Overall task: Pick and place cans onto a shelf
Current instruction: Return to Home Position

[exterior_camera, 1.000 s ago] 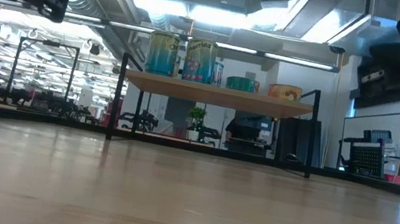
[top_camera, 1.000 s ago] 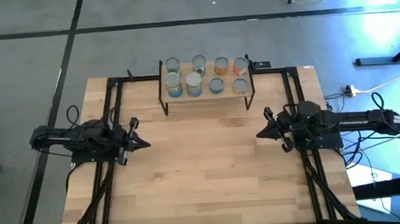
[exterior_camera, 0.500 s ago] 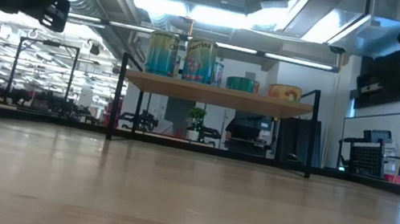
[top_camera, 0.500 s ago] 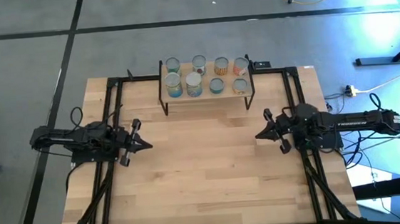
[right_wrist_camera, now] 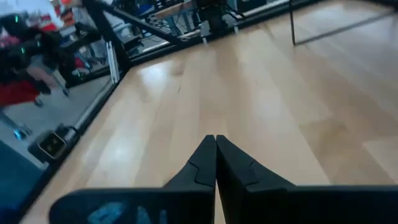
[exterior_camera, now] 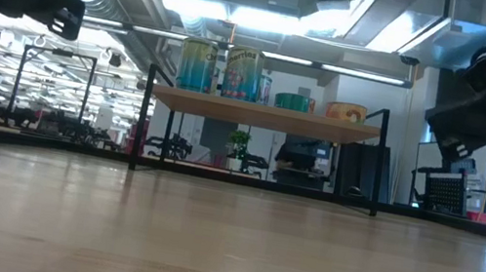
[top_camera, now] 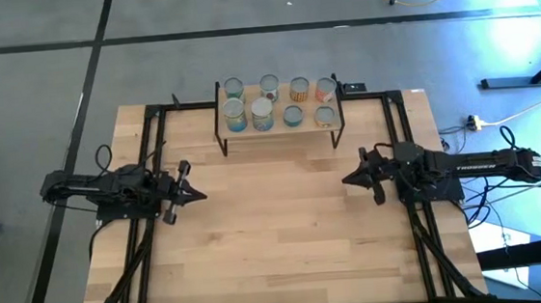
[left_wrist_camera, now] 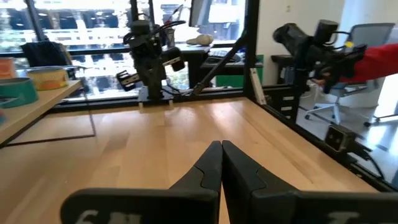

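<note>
High view | eight cans [top_camera: 262,113] on shelf [exterior_camera: 266,116] | left tool [top_camera: 201,194], right tool [top_camera: 343,180] pinched closed, empty

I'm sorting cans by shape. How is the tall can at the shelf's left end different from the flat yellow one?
The tall can stands much higher than the flat yellow can. The tall can's side is teal-blue; the flat yellow can's is yellow-orange. The tall can is taller than wide, the flat yellow can wider than tall. Both stand upright on the shelf.
</note>
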Motion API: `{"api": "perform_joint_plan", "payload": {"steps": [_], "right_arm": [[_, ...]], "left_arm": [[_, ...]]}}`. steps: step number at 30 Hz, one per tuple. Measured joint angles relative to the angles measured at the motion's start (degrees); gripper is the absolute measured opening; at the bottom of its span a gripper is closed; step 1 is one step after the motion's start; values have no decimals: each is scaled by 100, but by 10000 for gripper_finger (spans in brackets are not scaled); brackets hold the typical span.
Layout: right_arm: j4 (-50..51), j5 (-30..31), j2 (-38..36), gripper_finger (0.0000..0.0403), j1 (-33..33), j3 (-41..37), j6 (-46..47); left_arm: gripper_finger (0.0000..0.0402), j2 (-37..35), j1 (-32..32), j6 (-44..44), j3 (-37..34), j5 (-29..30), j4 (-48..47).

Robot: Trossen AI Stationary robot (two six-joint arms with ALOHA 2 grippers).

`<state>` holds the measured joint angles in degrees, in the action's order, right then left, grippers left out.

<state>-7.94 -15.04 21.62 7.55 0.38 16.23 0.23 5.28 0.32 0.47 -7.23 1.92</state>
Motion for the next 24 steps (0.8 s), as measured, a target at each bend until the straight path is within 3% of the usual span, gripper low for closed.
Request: {"api": "perform_joint_plan", "payload": {"steps": [6,19,24], "right_arm": [[2,1,1,6,0,0,412],[2,9,1,6,0,0,-1225],[2,3,1,6,0,0,-1336]], "left_arm": [[0,0,0,46,0,311,-53],[0,0,2,41,0,512,-82],[0,0,2,37,0,510,-82]]}}
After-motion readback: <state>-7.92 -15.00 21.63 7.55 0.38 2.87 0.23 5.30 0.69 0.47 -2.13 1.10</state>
